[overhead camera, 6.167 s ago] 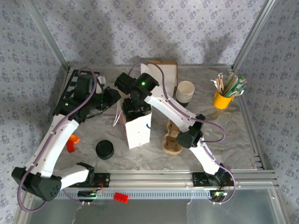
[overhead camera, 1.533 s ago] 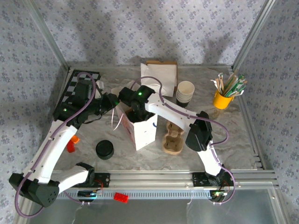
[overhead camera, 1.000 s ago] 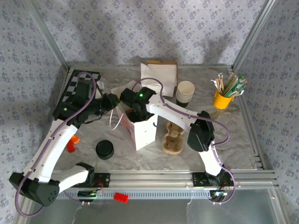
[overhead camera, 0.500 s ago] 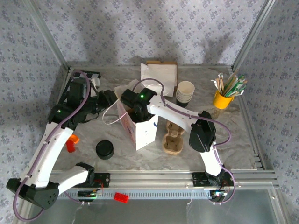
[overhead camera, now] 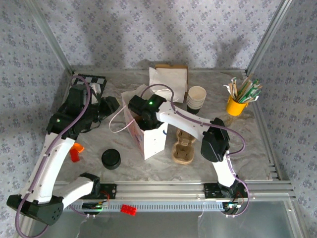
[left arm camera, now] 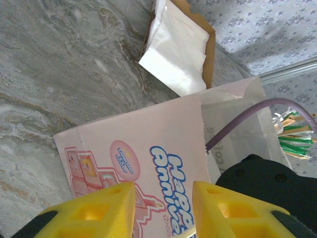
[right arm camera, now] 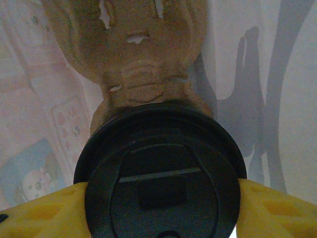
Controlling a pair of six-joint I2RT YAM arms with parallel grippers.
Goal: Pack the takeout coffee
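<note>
The takeout coffee (right arm camera: 161, 178) shows its round black lid in the right wrist view. My right gripper (right arm camera: 161, 198) is shut on it, one yellow finger (right arm camera: 44, 210) against each side. Pink-printed paper walls surround the cup, and a brown pulp carrier (right arm camera: 133, 44) lies beyond it. From above, the right wrist (overhead camera: 146, 105) reaches down into the mouth of the upright white and pink paper bag (overhead camera: 151, 141). My left gripper (overhead camera: 113, 105) hovers just left of the bag. In its own view the left gripper (left arm camera: 162, 192) is open and holds nothing, with the printed bag (left arm camera: 148, 139) behind.
A second pulp carrier (overhead camera: 183, 147) lies right of the bag. A stack of lidless cups (overhead camera: 196, 97) and a yellow pot of stirrers (overhead camera: 237, 104) stand at the back right. White napkins (overhead camera: 168, 79) lie behind the bag. Black lids (overhead camera: 111, 158) and an orange piece (overhead camera: 75, 151) sit front left.
My left gripper has let go of the bag's rim and drawn back to the left. The bag's cord handle now hangs loose. The right gripper stays in the bag with the cup.
</note>
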